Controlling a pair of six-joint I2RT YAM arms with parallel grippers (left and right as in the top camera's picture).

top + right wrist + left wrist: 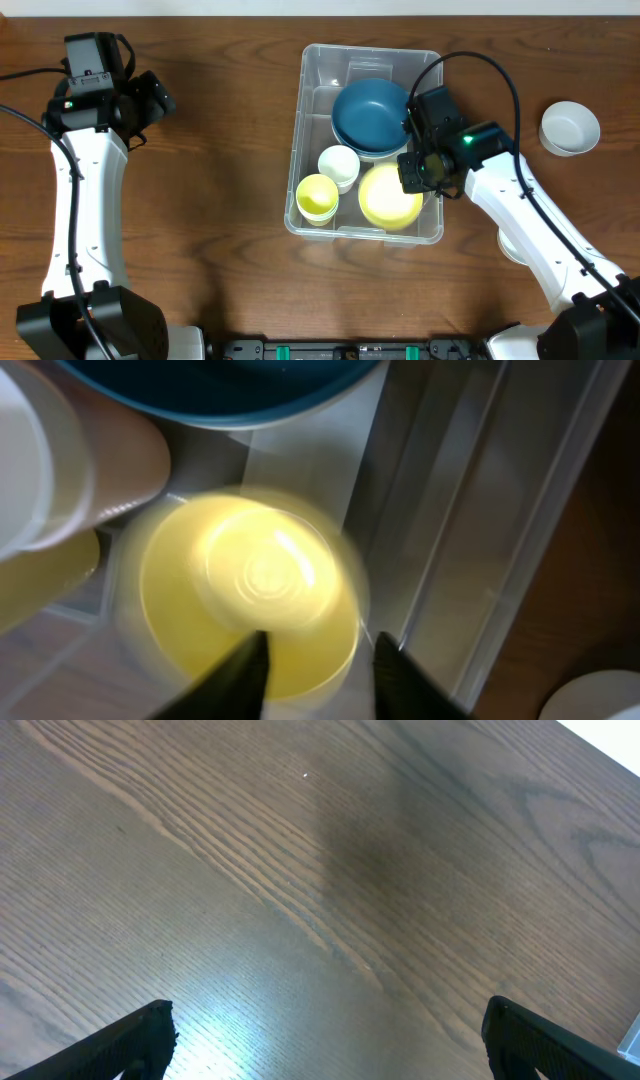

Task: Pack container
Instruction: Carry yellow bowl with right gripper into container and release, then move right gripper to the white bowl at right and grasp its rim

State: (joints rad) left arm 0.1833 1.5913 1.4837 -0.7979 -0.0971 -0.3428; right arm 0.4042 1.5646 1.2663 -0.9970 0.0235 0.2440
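The container (312, 60) is a clear rectangular bin at mid-table. It holds a blue bowl (370, 115), a white cup (338, 165), a yellow cup (317, 197) and a yellow bowl (388, 198) at its front right. My right gripper (420, 175) hangs over the bin's right side. In the right wrist view its fingers (318, 660) are apart just above the blurred yellow bowl (250, 580), beside the container wall (470, 510), holding nothing. My left gripper (155, 95) is open and empty over bare wood (325, 1040) at the far left.
A white bowl (570, 127) stands on the table to the right of the bin. The edge of a white round object (605, 700) shows on the wood at the bottom right of the right wrist view. The table is dark wood.
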